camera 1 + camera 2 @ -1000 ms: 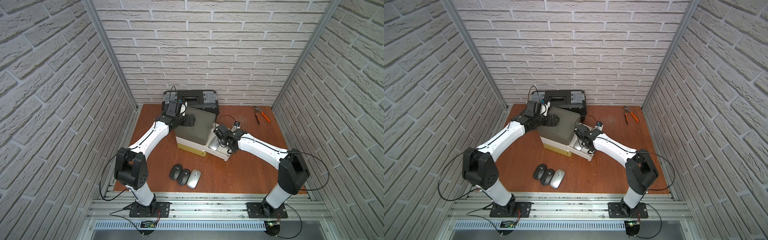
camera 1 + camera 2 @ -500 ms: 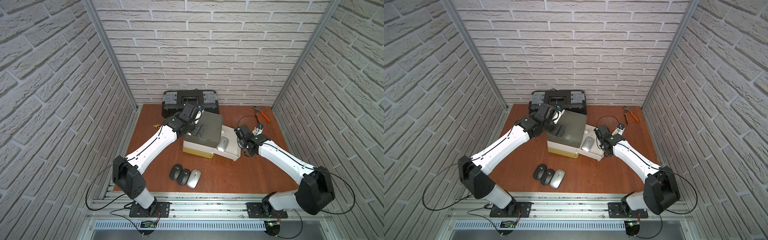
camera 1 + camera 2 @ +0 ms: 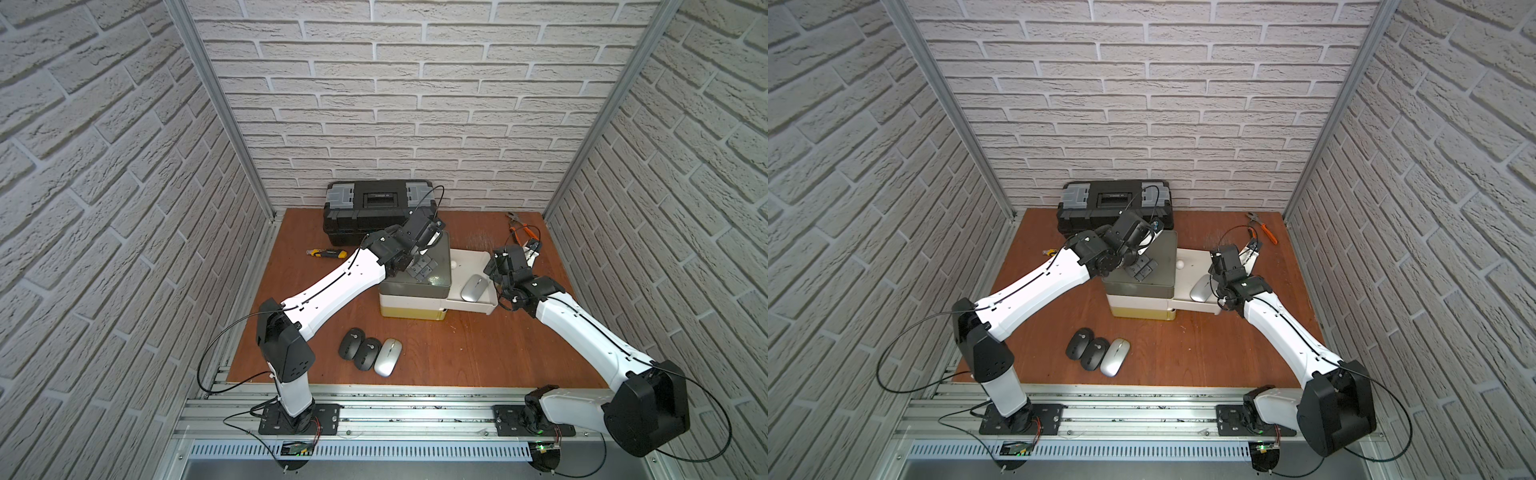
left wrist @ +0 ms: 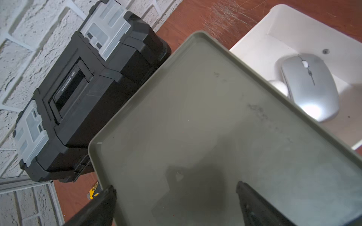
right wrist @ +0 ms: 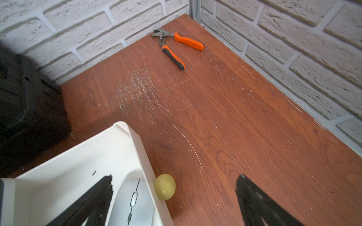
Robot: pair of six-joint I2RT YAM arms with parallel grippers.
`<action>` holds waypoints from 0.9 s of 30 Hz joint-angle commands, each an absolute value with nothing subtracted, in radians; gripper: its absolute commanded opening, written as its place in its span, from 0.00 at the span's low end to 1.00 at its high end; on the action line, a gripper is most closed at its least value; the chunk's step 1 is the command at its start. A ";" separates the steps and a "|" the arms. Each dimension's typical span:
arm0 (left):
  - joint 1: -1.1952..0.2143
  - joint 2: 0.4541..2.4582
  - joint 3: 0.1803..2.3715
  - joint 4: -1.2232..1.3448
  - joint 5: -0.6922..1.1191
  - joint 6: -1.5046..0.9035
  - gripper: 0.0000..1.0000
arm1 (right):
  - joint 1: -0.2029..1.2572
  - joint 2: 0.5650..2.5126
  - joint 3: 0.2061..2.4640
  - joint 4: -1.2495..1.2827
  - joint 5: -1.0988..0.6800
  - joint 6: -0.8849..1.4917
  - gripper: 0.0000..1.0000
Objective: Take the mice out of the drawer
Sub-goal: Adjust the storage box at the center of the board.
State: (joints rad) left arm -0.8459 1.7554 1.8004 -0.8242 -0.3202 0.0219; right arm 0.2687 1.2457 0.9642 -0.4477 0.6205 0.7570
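Tabletop mice (image 3: pixel 368 353): three lie out already at lower centre, two black and one silver, side by side and touching.
Left end effector (image 3: pixel 422 269): released and empty, over the cabinet (image 3: pixel 441 266) top at centre frame.
Drawer mouse (image 3: pixel 474 287): silver, in the open drawer (image 3: pixel 469 251) right of centre. Its long axis runs lower left to upper right.
Right end effector (image 5: pixel 175 177): released and empty. We judge this the nearer arm. It straddles the wall with the knob (image 5: pixel 164 186), and the mouse lies just inside one finger (image 5: pixel 98 195).
Hidden: the cabinet covers the drawer's inner end, so we cannot tell if more mice sit there. The right wrist view cuts off the mouse's rear.
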 commanded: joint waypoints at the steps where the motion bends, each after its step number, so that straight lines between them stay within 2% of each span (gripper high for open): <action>1: -0.890 1.750 1.872 -0.790 -0.225 0.028 0.98 | 0.231 1.218 0.955 -0.405 0.643 0.718 0.99; 6: -0.973 1.835 2.001 -0.789 -0.087 0.052 0.98 | 0.121 1.302 0.952 -0.428 0.575 0.740 0.99; 14: -1.008 1.955 2.042 -0.729 0.144 0.007 0.98 | -0.021 1.371 0.889 -0.357 0.505 0.737 0.99; 20: -0.962 2.019 1.972 -0.696 0.178 -0.064 0.98 | -0.104 1.467 0.943 -0.337 0.395 0.710 0.99; 27: -0.903 1.936 1.760 -0.669 0.152 -0.132 0.98 | -0.113 1.531 0.977 -0.348 0.279 0.697 0.99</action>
